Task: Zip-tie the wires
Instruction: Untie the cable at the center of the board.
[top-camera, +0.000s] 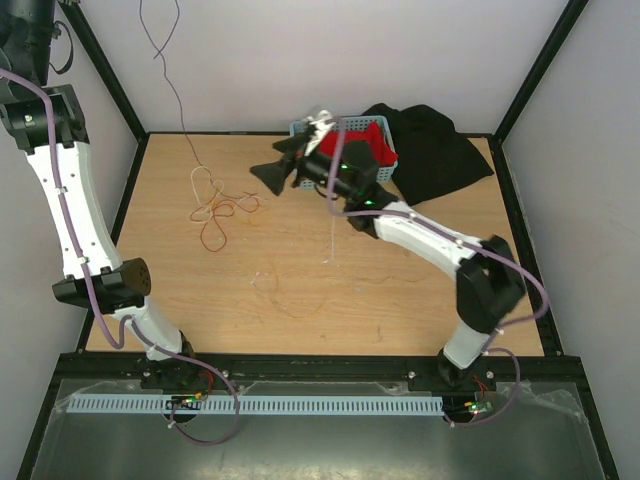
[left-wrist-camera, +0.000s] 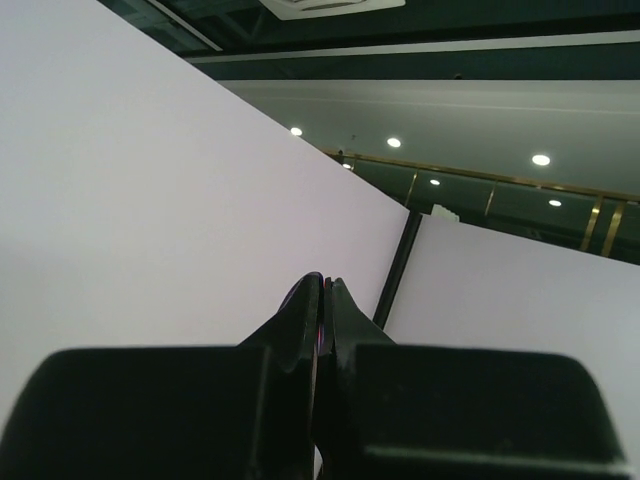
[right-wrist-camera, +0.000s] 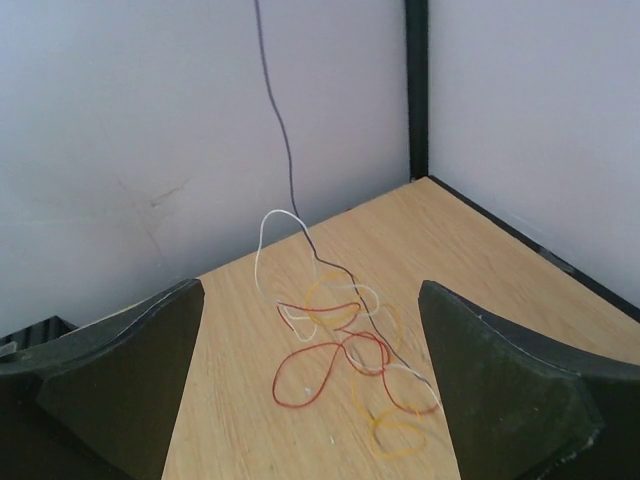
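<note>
The wires (top-camera: 222, 205) lie in a loose curly heap of red, orange, yellow and whitish strands at the table's left back. They also show in the right wrist view (right-wrist-camera: 340, 340). One dark wire (top-camera: 172, 90) rises from the heap straight up out of the top view. My left gripper (left-wrist-camera: 326, 282) is raised high by the left wall, jaws shut with a thin coloured strand pinched between them. My right gripper (top-camera: 272, 162) is wide open and empty, just right of the heap and facing it (right-wrist-camera: 310, 290). The zip tie (top-camera: 330, 240) lies on the table under the right arm.
A blue basket (top-camera: 382, 132) with red contents stands at the back, with a black cloth (top-camera: 435, 150) to its right. A faint loose strand (top-camera: 275, 285) lies mid-table. Black frame posts (top-camera: 110, 70) and white walls enclose the table.
</note>
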